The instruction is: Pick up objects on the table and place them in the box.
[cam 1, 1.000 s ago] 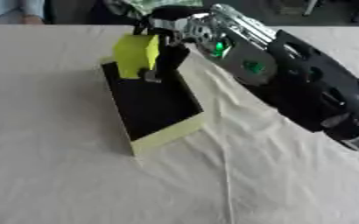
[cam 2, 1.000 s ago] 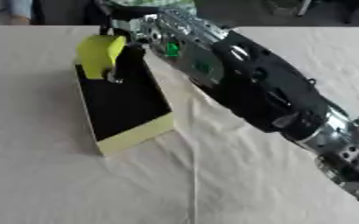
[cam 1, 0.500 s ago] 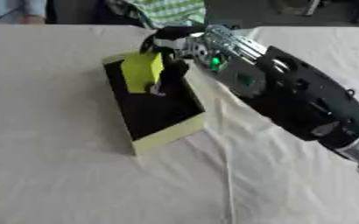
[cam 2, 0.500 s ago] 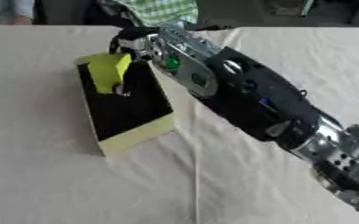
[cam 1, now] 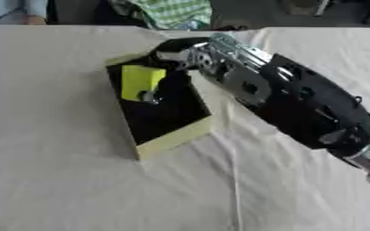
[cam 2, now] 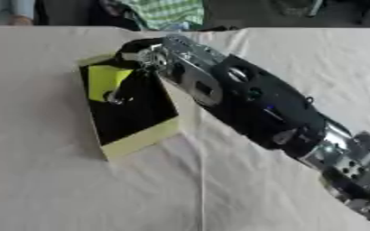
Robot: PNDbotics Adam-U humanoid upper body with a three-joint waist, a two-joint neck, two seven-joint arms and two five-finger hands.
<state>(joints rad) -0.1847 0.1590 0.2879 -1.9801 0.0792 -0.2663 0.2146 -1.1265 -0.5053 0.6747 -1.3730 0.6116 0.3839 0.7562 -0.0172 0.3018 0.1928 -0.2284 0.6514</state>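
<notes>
A: Where does the yellow-green block (cam 1: 140,81) sit relative to the shallow rectangular box with pale yellow walls and a black inside (cam 1: 175,137)?

B: It is inside the box, in the far part, against the black floor. The box lies askew on the white cloth-covered table (cam 1: 54,180).

A: And which of the robot's hands is at the box?

B: The right hand (cam 1: 166,72), black with silver parts. Its arm comes in from the lower right of the box, crosses the right wall and reaches the far end. Dark fingers (cam 2: 123,88) hang down into the box along the block's right side, and a tip shows at the block's lower edge.

A: Are they clamped on the block?

B: They lie against it, but the views do not show whether they are closed on it or merely touching it.

A: The other hand?

B: It shows in neither view.
</notes>
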